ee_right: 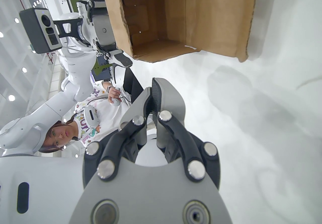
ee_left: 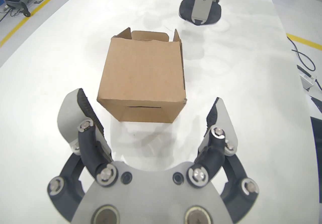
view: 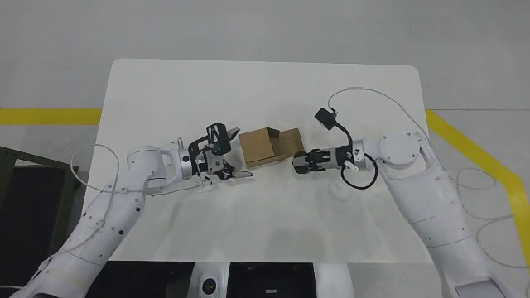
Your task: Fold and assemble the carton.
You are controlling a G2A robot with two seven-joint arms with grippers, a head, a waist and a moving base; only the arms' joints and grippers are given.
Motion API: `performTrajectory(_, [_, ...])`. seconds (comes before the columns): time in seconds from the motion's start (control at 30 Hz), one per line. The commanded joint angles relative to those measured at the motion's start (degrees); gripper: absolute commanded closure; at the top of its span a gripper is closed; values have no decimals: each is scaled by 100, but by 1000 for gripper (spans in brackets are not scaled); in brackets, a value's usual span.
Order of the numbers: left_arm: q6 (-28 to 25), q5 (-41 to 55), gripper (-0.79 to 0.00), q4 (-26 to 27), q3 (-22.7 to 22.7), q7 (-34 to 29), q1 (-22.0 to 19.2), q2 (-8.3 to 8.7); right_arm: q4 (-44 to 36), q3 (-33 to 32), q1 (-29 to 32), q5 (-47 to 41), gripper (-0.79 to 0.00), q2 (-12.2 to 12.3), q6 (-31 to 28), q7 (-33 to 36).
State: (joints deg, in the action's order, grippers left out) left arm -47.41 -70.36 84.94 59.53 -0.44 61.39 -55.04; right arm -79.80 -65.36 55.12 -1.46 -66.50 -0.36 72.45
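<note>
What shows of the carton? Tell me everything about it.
The carton is plain brown corrugated cardboard, lying on its side on the white table, partly assembled. Its closed end, with a thin slot, faces the open left gripper. Its open end, with an empty inside and unfolded flaps, faces the shut right gripper. One wide flap lies along the table. Neither gripper touches it.

Left end effector (ee_left: 149,96) spread; right end effector (ee_right: 154,84) closed.
</note>
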Motion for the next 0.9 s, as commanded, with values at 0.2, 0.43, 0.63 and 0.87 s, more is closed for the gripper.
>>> performTrajectory(0.2, [187, 225, -785, -226, -241, -267, -353, -132, 344, 260, -191, -23, 0, -50, -110, -298])
performTrajectory(0.43, [172, 7, -785, -370, -407, -211, -524, -206, 790, 607, -539, -161, 0, -159, -428, -500])
performTrajectory(0.63, [132, -109, -785, -503, -475, -61, -625, -252, 1130, 885, -808, -319, 0, -255, -650, -497])
performTrajectory(0.87, [-5, -169, -785, -627, -559, 4, -732, -302, 1568, 1216, -1116, -529, 0, -398, -916, -561])
